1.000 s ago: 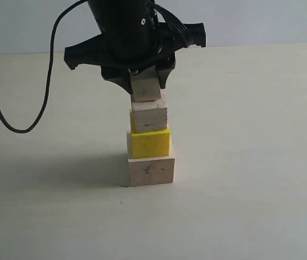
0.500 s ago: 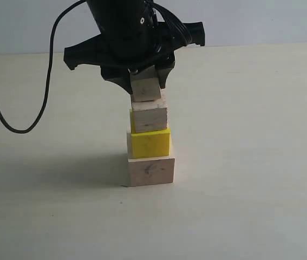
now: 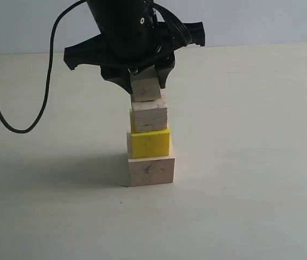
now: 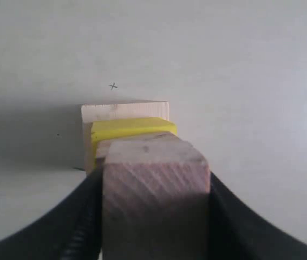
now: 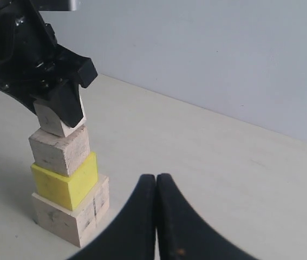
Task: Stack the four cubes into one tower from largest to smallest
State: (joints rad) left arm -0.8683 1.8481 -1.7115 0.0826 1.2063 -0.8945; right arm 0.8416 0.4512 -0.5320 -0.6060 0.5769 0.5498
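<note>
1. A black cable (image 3: pixel 50 65) hangs in a loop on the left. If the arm pulls away sideways, its drag could nudge the wrist.
2. The left gripper (image 3: pixel 145 86) is clamped on the tiny pale bare-wood cube (image 3: pixel 145 89), with one dark finger pressing each side face. The cube sits at the very top of the tower (image 3: pixel 150 130) and appears to touch the medium-small pale wood cube (image 3: pixel 150 116) beneath.
3. Opening the jaws unevenly, or lifting before they clear, would likely drag the tiny cube off. It has little footing and sits toward one edge.
4. Any downward push could shift the column. The bright yellow cube (image 3: pixel 150 142) and the large pale wood cube (image 3: pixel 151 170) are not squarely aligned, so a knock might topple everything onto the pale tabletop (image 3: pixel 250 206).
5. The right gripper (image 5: pixel 156 181) is well off to the side, with its jaws pressed together on nothing. I judge it no threat unless it swings in.
6. Hidden: the gripper body covers the tiny cube's top face in the exterior view, and no view shows its contact seam clearly. I cannot tell whether its weight is fully down.
7. In the left wrist view the tiny cube (image 4: pixel 156 200) blocks most of the stack, and the left gripper (image 4: pixel 156 216) is cut off by the frame edge.
</note>
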